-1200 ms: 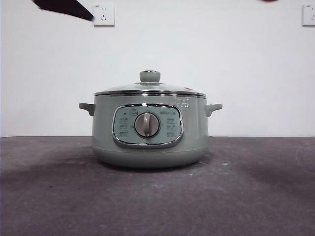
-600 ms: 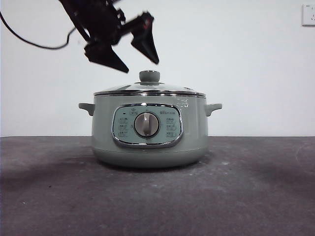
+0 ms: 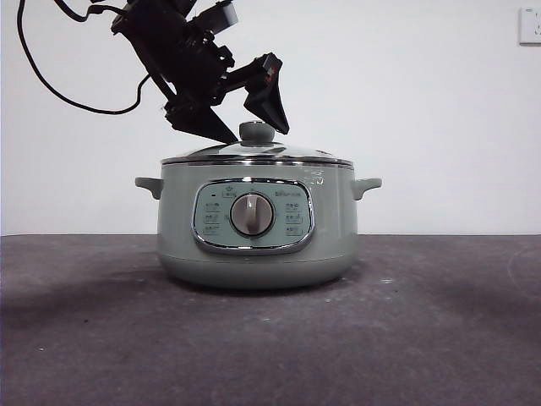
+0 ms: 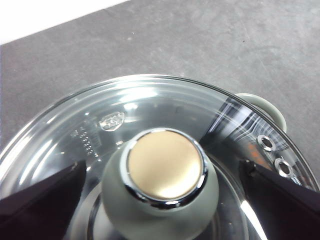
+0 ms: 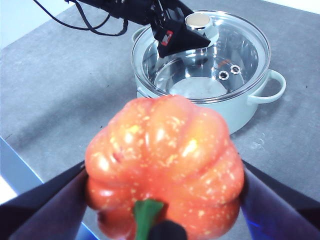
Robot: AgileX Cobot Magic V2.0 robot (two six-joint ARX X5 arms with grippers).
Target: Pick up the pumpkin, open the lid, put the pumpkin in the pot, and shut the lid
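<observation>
The sage-green pot (image 3: pixel 256 224) stands mid-table with the glass lid (image 3: pixel 254 153) resting on it. My left gripper (image 3: pixel 252 128) reaches down from the upper left, open, one jaw on each side of the lid's knob (image 3: pixel 257 131) without closing on it. In the left wrist view the knob (image 4: pixel 162 175) sits between the two spread jaws of the left gripper (image 4: pixel 162 167). High above the table and out of the front view, my right gripper (image 5: pixel 165 172) is shut on the orange-red pumpkin (image 5: pixel 165 160). The pot (image 5: pixel 240 107) lies below and beyond it.
A black cable (image 3: pixel 51 85) trails from the left arm. A wall socket (image 3: pixel 531 25) is at the top right. Dark grey table (image 3: pixel 423 338) surrounds the pot, and its edge (image 5: pixel 20 165) shows in the right wrist view.
The left arm has come down from the upper left corner to the lid, its open jaws now straddling the knob. The pot and lid have not moved.
</observation>
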